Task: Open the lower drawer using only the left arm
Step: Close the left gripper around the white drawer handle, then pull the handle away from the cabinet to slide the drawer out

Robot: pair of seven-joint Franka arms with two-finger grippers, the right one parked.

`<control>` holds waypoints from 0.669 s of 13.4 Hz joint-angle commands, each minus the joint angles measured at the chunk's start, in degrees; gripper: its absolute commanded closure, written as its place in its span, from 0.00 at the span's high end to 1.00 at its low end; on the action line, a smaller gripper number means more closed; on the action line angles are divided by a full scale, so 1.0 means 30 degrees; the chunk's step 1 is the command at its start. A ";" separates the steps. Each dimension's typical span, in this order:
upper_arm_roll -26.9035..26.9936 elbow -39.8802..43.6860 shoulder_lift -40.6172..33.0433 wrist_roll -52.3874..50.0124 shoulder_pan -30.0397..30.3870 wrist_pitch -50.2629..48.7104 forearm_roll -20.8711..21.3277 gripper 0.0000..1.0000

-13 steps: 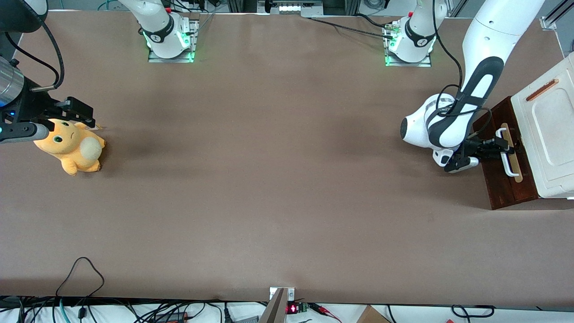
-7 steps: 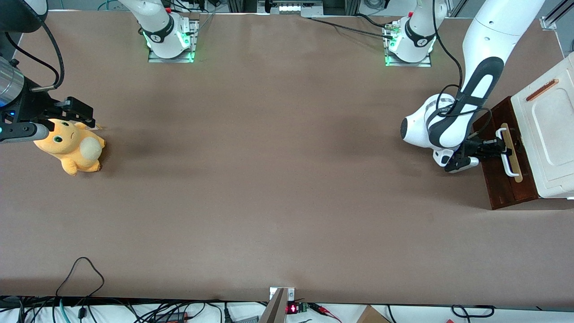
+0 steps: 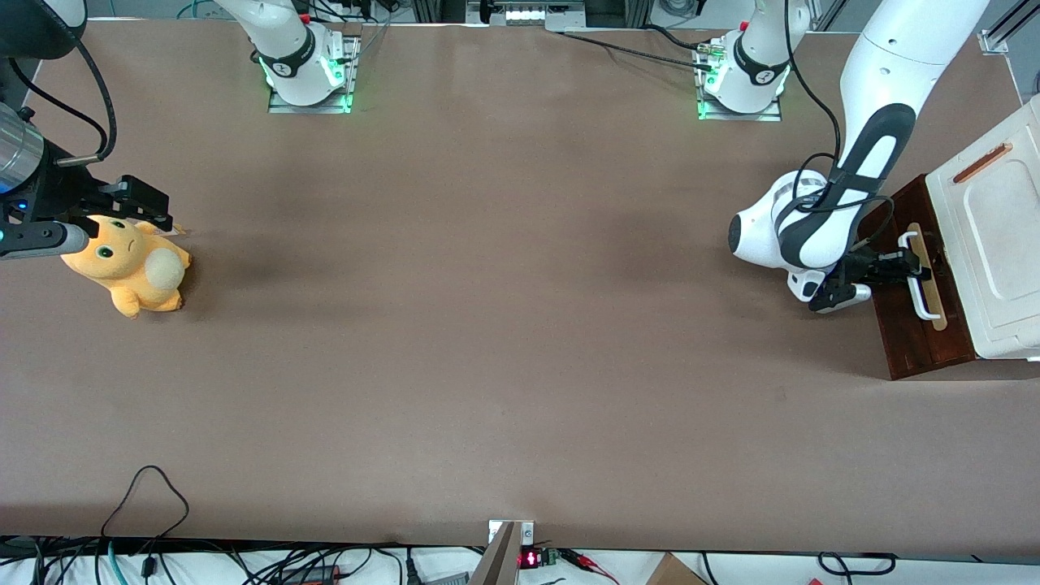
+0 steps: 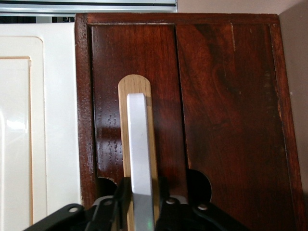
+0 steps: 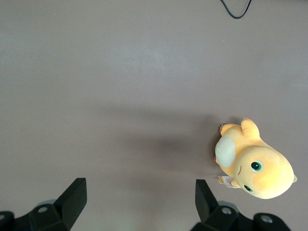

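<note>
The lower drawer (image 3: 914, 313) sits at the working arm's end of the worktop (image 3: 487, 325), its dark red-brown front facing sideways toward the middle of the worktop, tucked against the cream-white panel (image 3: 995, 244) of the cabinet. From what I can see it looks barely drawn out, if at all. Its white bar handle (image 4: 139, 159) runs along a pale wood strip (image 4: 135, 86), and the long axis of that bar lies crosswise to the pincer's reach. My left arm (image 3: 869, 138) has the pincer (image 3: 903, 266) right at the handle: in the wrist view the bar passes between the two black fingers (image 4: 122, 192), which sit against it on either side, so I read the pincer as closed on the handle. The pull I'd judge necessary is straight away from the cabinet, toward the middle of the worktop. An orange plush toy (image 3: 130, 268) lies well apart, toward the parked arm's end.
</note>
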 commanded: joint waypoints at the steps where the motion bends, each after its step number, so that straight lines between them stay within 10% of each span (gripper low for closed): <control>1: -0.0035 0.0045 0.0086 -0.0168 0.0038 -0.0265 0.0253 0.06; 9: -0.0735 0.0424 -0.0001 0.0941 -0.1189 -0.0176 0.0108 0.00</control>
